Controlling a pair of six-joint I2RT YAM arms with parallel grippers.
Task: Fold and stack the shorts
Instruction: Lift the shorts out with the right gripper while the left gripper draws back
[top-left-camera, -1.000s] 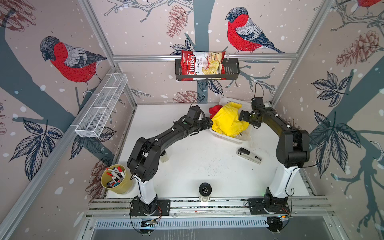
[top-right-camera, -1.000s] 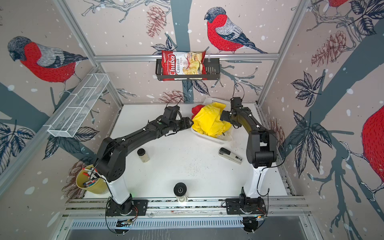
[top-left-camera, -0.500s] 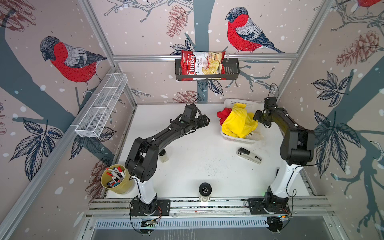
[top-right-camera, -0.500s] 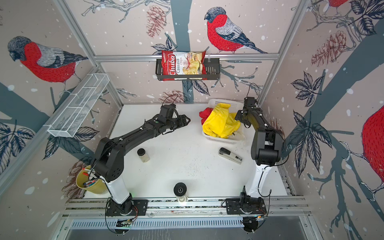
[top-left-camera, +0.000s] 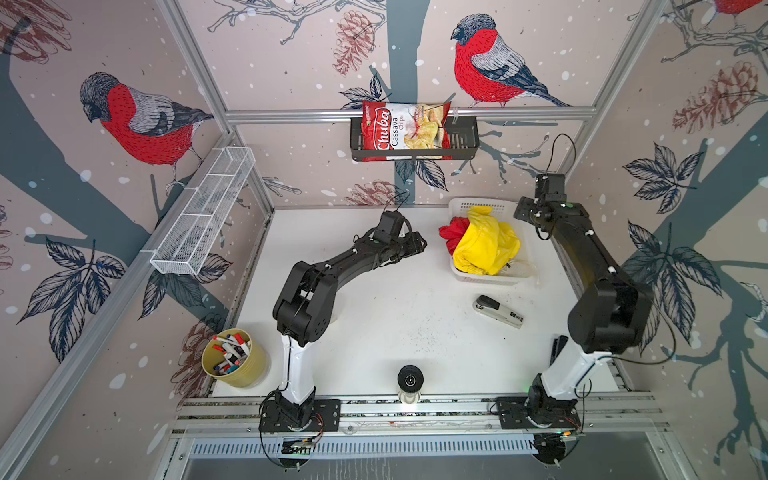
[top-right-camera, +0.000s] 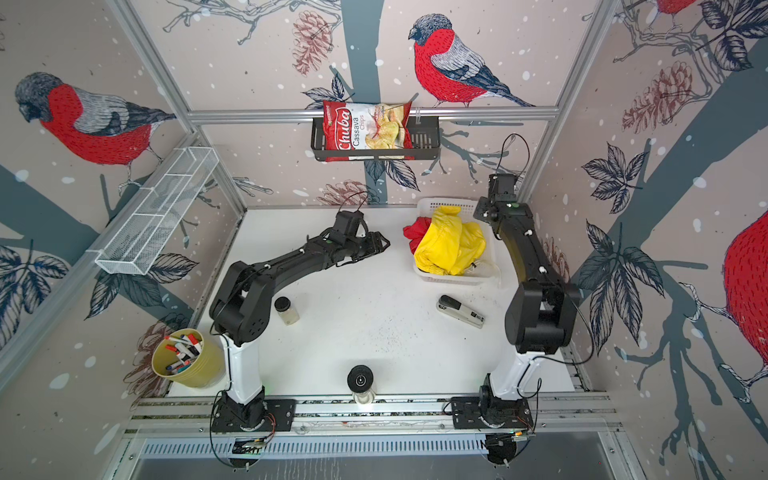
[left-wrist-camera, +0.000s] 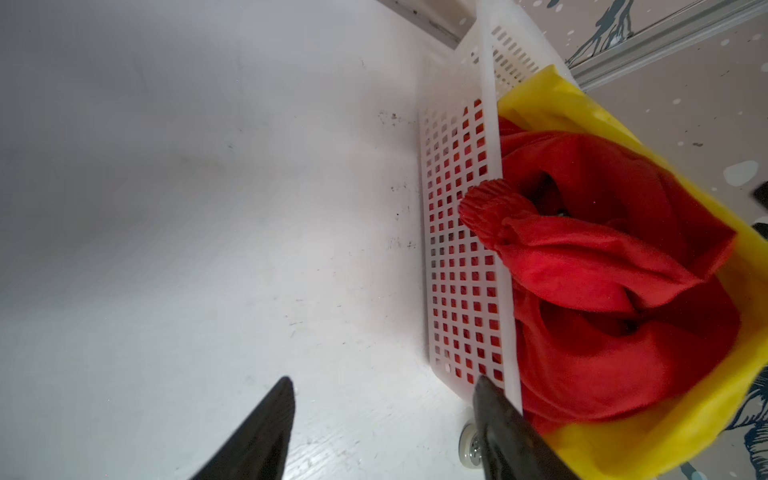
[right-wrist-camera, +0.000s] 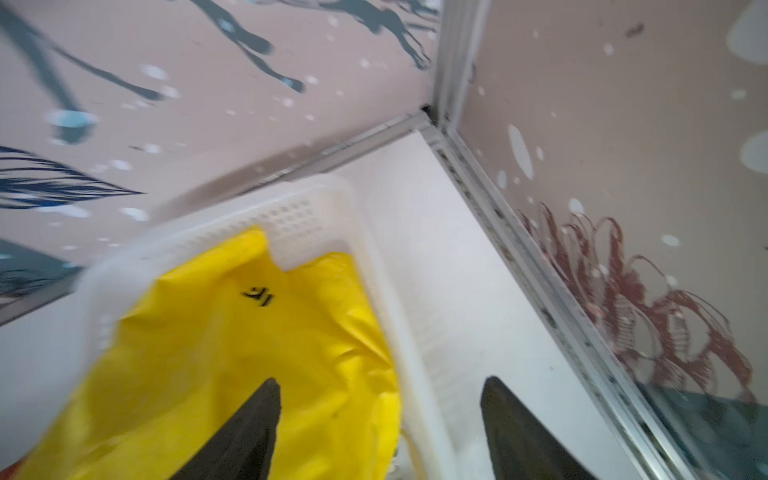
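The yellow shorts (top-left-camera: 486, 245) (top-right-camera: 451, 245) lie crumpled on top of the red shorts (top-left-camera: 453, 232) (top-right-camera: 413, 235) in a white lattice basket (top-left-camera: 490, 277) at the far right of the table. In the left wrist view the red shorts (left-wrist-camera: 602, 270) spill over the yellow shorts (left-wrist-camera: 648, 440) behind the basket's wall (left-wrist-camera: 461, 249). My left gripper (top-left-camera: 419, 245) (left-wrist-camera: 383, 380) is open and empty, just left of the basket. My right gripper (top-left-camera: 521, 212) (right-wrist-camera: 381, 381) is open and empty, straddling the basket's right rim (right-wrist-camera: 415, 374) above the yellow shorts (right-wrist-camera: 232, 353).
A grey stapler (top-left-camera: 497, 311) lies in front of the basket. A small jar (top-right-camera: 286, 309) stands near the left arm's base, with a yellow cup of markers (top-left-camera: 232, 353) beside the table. A black round knob (top-left-camera: 410, 379) sits at the front edge. The right wall (right-wrist-camera: 582, 208) is close.
The basket with both shorts has slid right toward the far right corner. My right gripper went back with it; my left gripper has come off the basket and sits left of it.
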